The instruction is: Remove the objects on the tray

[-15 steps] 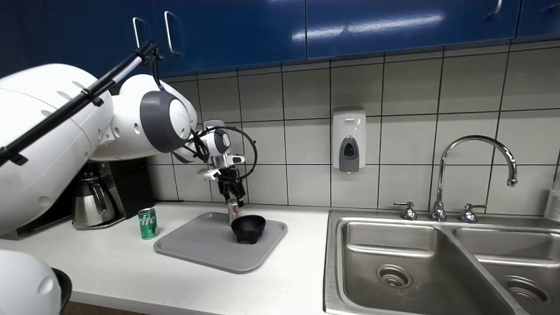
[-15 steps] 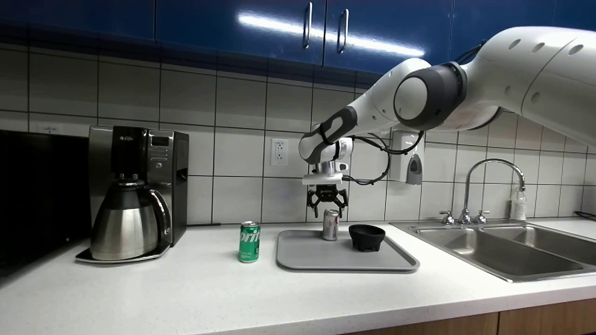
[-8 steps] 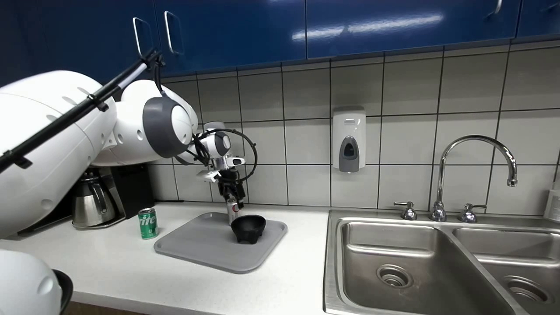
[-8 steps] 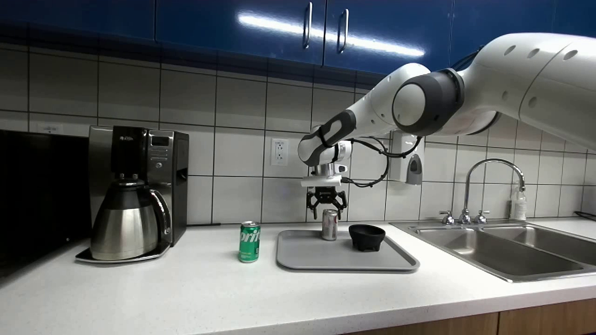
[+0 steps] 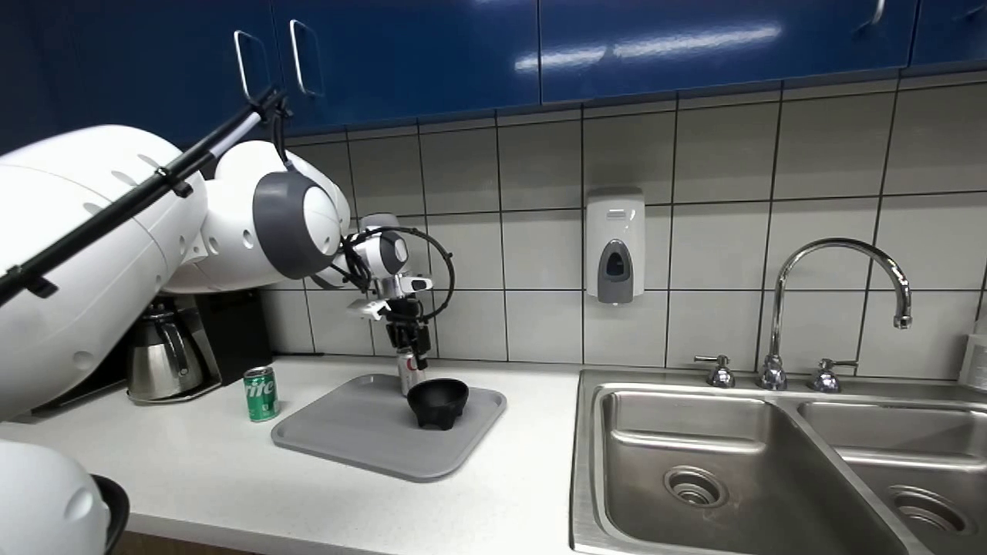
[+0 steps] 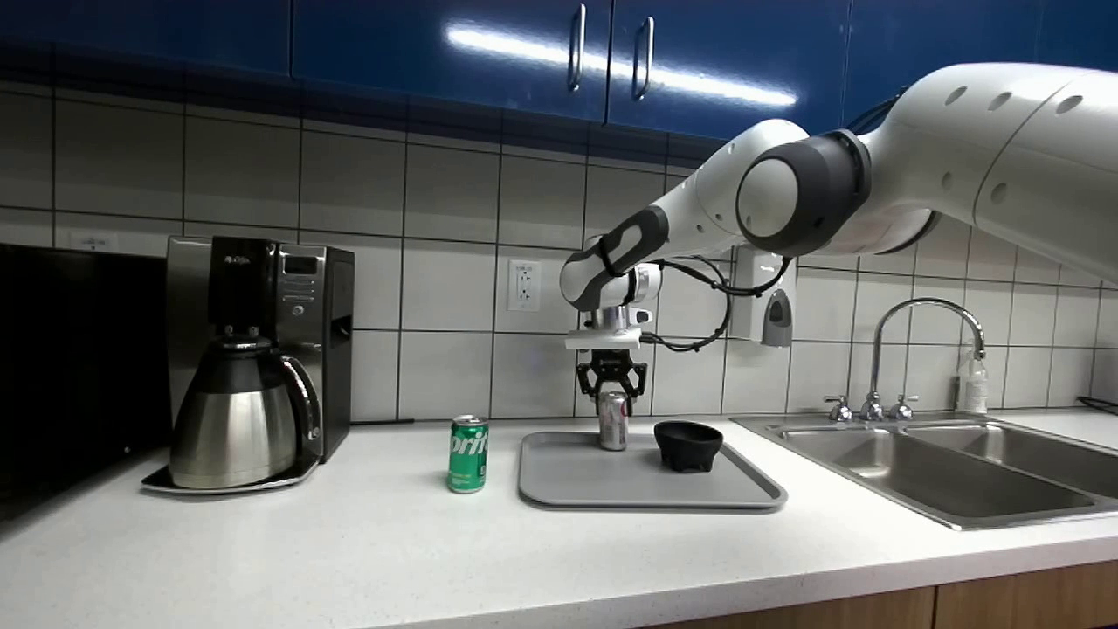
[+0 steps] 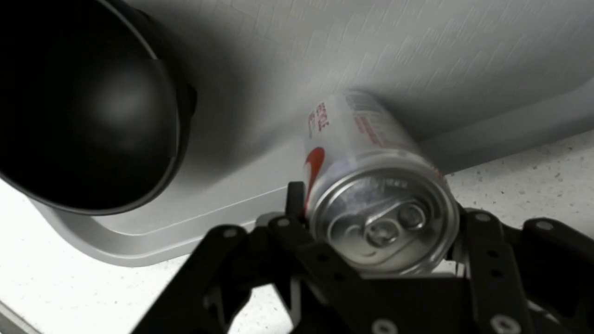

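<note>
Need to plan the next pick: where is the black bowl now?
In an exterior view, the black bowl stands on the right half of the grey tray, just right of the silver can.

A silver can [image 6: 614, 432] stands upright on the grey tray [image 6: 576, 479]; also on it, a mouth-up black bowl [image 6: 688, 449]; beside the tray, an upright green can [image 6: 467, 456].

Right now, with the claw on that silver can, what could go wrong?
The gripper holds the silver can by its upper part, so the can might slip or tilt when lifted.
The black bowl stands beside it on the tray; a sideways swing could knock it.
If the silver can is carried toward the green can on the counter, it might tip that one over.
</note>
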